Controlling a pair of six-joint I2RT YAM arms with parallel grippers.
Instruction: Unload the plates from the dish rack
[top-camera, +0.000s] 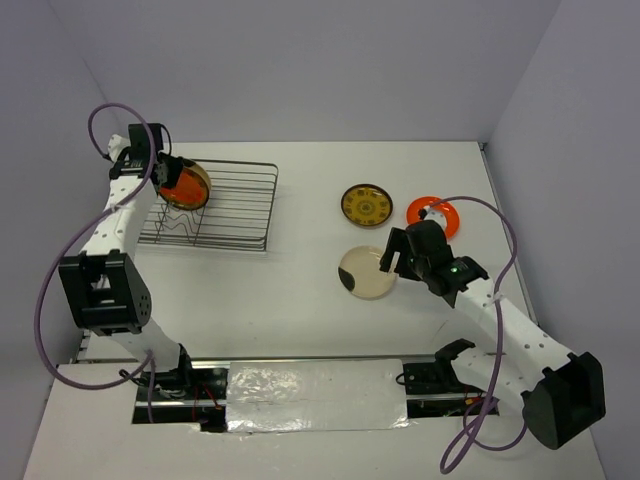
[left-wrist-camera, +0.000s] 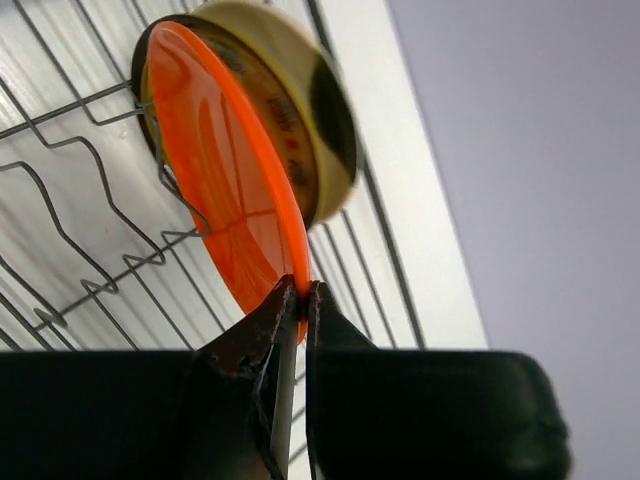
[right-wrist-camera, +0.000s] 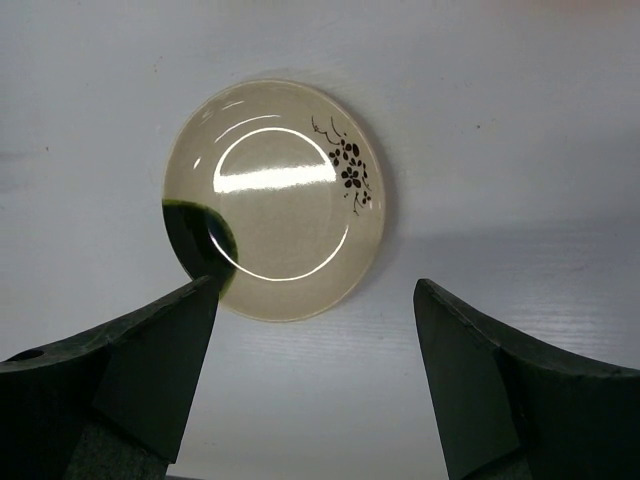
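My left gripper is pinched onto the rim of the orange plate, which stands on edge at the left end of the dish rack, with a yellow-gold plate and a tan plate just behind it. It looks glossy, stiff and breakable, so I judge this thin rim pinch could slip; I'd lift it slowly, clear of the wires. My right gripper hangs wide apart, holding nothing, above the beige plate. Count: 3 plates in the rack, and 3 on the table, namely beige, yellow-gold plate and second orange plate.
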